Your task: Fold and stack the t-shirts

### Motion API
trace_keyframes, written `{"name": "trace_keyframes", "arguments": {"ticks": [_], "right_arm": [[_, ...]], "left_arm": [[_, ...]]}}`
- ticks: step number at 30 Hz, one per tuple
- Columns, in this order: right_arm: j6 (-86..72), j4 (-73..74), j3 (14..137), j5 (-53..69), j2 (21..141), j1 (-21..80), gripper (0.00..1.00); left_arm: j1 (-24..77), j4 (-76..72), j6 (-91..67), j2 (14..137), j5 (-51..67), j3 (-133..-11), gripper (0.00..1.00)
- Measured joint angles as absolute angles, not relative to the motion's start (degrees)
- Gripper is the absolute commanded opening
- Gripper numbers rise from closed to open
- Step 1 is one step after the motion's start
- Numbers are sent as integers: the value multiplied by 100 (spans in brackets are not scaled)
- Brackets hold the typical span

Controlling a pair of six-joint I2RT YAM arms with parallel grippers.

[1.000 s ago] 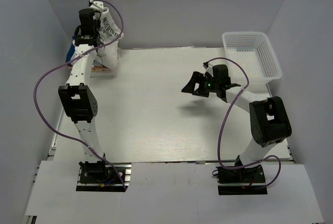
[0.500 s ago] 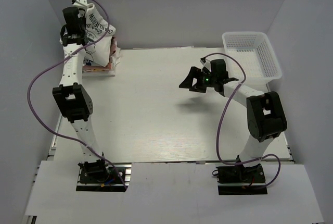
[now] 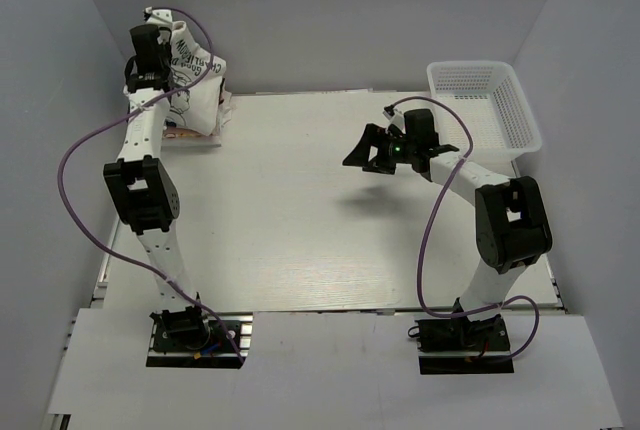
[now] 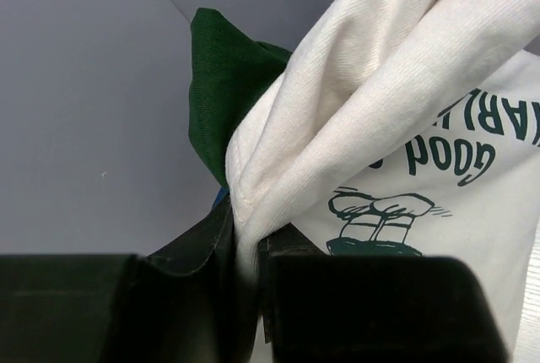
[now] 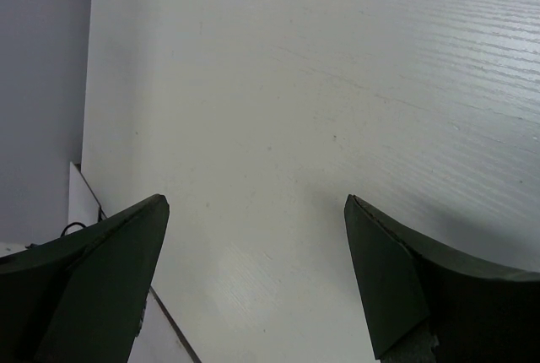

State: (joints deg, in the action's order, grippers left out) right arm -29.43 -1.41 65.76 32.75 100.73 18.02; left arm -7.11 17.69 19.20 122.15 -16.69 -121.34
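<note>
a gathered ridge of the cream t-shirt (image 4: 396,127) is pinched between the fingers of the left gripper (image 4: 249,253), which are clenched on the cloth so that only the thin fold of fabric parts them. from that pinch the cloth is drawn away in thick folds. on the flat panel beside them, a small cartoon drawing and dark green lettering are seen. a dark green t-shirt (image 4: 221,84) is seen just behind the cream folds and touching them. a sliver of blue is glimpsed below it, too small to be identified.

in the top view the left gripper (image 3: 152,22) is held high over the far left corner of the desk (image 3: 300,240). the cream t-shirt (image 3: 195,75) is hung from it and draped down towards that corner. under its lower edge, pinkish t-shirts (image 3: 193,133) are laid in a low pile on the desk, right at the corner.

nothing is grasped by the right gripper (image 5: 255,211): its fingers are spread wide, and only bare desk surface is seen between them. this gripper (image 3: 362,150) is hovered above the desk, right of centre and nearer the far edge, and is pointed towards the left edge. a white mesh basket (image 3: 500,100) is set at the far right corner, well apart from the t-shirts.
</note>
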Motion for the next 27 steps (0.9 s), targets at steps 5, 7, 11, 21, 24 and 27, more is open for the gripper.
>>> {"name": "trace_keyframes", "arguments": {"ticks": [5,7,11,21,24,27], "right_arm": [[-2945,-134,6576,3273,10073,1820,90],[-2945,-130,6576,3271,10075,1828,90],[-2947,-121,6580,3271,10092,1848,90],[-2945,119,6622,3166,10210,1890,90],[-2939,143,6624,3142,10208,1905,90],[-2912,167,6622,3100,10184,1927,90]], "left_arm": [[-711,1592,1796,12335,-1975,-12044,0],[-718,1459,1765,12379,-2147,-11985,0],[-727,1190,1704,12462,-2512,-11795,36],[-797,1046,1317,12956,-2947,-12001,100],[-808,1044,1188,12912,-2886,-11981,100],[-812,1120,1020,12744,-2637,-11749,100]]}}
